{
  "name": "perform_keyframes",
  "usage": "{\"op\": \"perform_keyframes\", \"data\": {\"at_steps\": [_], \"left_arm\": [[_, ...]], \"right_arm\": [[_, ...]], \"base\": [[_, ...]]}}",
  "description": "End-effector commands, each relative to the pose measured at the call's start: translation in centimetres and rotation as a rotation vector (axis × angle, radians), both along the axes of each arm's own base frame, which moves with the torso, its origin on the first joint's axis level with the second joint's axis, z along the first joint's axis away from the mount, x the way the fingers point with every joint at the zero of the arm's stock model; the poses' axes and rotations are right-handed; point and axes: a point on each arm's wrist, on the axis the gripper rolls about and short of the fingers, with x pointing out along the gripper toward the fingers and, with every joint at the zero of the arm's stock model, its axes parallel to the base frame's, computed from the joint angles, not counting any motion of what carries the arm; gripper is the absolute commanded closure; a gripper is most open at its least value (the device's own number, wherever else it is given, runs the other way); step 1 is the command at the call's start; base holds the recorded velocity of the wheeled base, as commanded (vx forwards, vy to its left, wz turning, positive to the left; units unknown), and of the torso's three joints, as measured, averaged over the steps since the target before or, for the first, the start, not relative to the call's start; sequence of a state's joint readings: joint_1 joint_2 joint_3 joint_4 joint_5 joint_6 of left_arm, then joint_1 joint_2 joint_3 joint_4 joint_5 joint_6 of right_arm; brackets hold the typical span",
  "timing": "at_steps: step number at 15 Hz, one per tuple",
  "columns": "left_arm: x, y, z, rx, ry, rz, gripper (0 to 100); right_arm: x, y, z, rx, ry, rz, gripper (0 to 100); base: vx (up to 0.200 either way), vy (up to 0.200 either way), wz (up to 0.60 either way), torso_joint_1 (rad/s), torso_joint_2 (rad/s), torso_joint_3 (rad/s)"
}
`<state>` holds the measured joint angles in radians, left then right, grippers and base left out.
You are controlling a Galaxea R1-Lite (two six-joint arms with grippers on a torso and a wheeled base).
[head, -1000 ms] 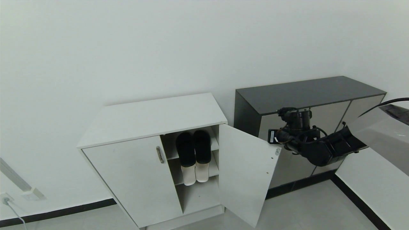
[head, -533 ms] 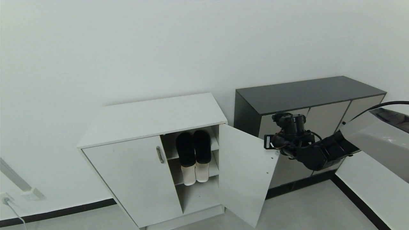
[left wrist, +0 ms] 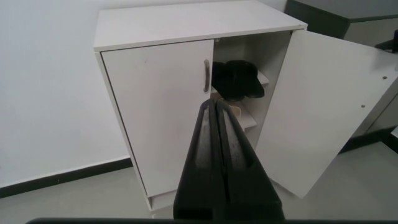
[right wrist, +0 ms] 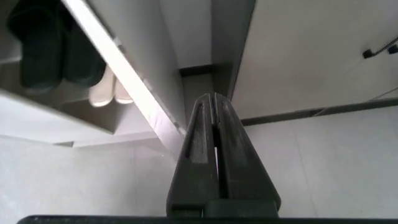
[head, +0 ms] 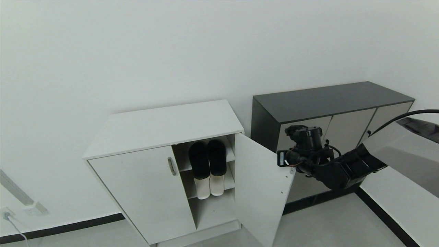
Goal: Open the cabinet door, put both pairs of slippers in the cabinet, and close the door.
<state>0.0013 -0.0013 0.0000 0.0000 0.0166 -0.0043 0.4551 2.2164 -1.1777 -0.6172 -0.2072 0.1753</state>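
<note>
White cabinet is seen standing on the floor against the wall, with its left door closed and its right door swung partway open toward the robot's right. A metal handle is fixed upright at the left door's inner edge. Both pairs are placed inside the open compartment: black slippers are laid side by side on the upper shelf, and white slippers are laid side by side on the shelf just below, toes pointing outward. The right gripper is held at the outer face of the right door, near its upper free corner; its jaws are clenched together with nothing between them. Contact with the door cannot be told for certain. The left gripper is held in front of the cabinet, well apart from it and roughly facing the gap between the doors; its jaws are pressed together on nothing too. A dark cabinet is set just beside the white one on the right. A wall socket is seen low at the far left.
</note>
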Motion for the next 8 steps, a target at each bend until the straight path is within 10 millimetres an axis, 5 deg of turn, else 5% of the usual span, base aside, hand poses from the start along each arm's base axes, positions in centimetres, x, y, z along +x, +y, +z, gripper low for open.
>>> {"op": "perform_keyframes", "data": {"at_steps": [1, 8], "left_arm": [[0.0, 0.0, 0.0, 0.0, 0.001, -0.001, 100], [0.0, 0.0, 0.0, 0.0, 0.001, 0.001, 100]], "right_arm": [[-1.4, 1.1, 0.8, 0.004, -0.008, 0.038, 100], [-7.5, 6.0, 2.2, 0.026, 0.003, 0.206, 100]], "base": [[0.0, 0.0, 0.0, 0.0, 0.0, 0.0], [0.0, 0.0, 0.0, 0.0, 0.0, 0.0]]}}
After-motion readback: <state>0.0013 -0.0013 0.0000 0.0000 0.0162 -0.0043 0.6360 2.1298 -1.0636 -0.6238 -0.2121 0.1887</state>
